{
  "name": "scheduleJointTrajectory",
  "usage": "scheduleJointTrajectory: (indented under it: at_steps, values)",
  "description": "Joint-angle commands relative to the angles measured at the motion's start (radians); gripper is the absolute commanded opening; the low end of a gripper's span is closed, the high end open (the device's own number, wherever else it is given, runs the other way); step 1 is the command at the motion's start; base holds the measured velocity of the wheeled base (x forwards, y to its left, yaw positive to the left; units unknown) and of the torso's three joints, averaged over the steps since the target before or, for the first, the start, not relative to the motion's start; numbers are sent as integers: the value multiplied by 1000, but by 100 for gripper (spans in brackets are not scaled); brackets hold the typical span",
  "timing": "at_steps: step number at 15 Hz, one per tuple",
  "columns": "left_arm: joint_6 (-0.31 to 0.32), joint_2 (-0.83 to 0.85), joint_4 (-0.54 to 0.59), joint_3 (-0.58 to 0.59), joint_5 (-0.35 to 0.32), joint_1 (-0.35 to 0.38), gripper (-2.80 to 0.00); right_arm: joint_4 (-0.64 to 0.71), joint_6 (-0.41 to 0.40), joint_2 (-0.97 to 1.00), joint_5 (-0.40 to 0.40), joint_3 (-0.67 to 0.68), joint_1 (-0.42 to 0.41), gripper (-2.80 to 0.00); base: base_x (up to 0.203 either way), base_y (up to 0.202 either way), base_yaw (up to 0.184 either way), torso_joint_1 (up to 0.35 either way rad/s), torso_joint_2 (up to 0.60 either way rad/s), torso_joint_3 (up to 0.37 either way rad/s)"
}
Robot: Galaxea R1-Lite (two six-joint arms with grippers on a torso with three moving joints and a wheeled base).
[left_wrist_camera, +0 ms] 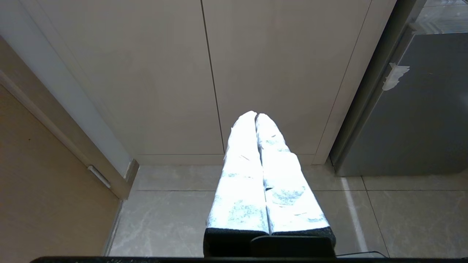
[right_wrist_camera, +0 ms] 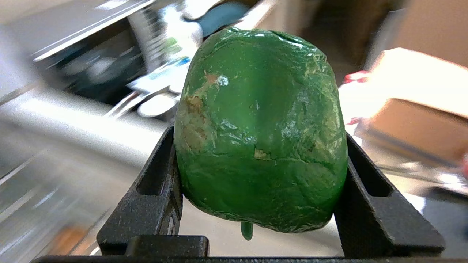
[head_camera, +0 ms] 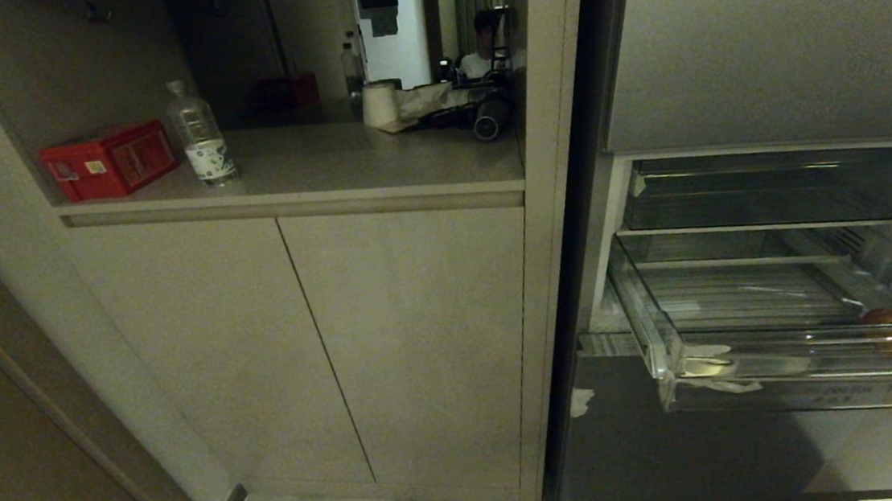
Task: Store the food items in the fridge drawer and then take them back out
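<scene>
two food items, one fridge drawer, one water bottle

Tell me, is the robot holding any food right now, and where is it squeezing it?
Yes. The right tool is squeezing the green food item by its two opposite sides. The left tool is shut and holds nothing.

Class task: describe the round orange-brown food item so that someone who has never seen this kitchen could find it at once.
Start at the grey steel fridge to the right of the beige cupboards. Its lower clear fridge drawer is pulled out, below a shallower clear tray. The orange-brown food item sits near the drawer's front right corner, the only coloured, rounded thing visible in that ribbed bin.
</scene>
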Motion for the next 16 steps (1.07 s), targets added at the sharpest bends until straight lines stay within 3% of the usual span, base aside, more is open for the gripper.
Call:
scheduleJointTrajectory:
  at_steps: [1, 8, 12, 16]
  values:
    - [0, 1, 1, 0, 0, 1, -280, -65, 2, 168, 44, -38, -162, -280, 0, 0, 0, 0, 0, 0]
    - [0, 1, 1, 0, 0, -1, -280, -344, 7, 600, 76, -113, -450, -280, 0, 0, 0, 0, 0, 0]
    - [0, 1, 1, 0, 0, -1, -280, -396, 1, 813, 79, -180, -606, -280, 0, 0, 0, 0, 0, 0]
    - [0, 1, 1, 0, 0, 0, -280, -477, -6, 990, 77, -232, -700, -280, 0, 0, 0, 0, 0, 0]
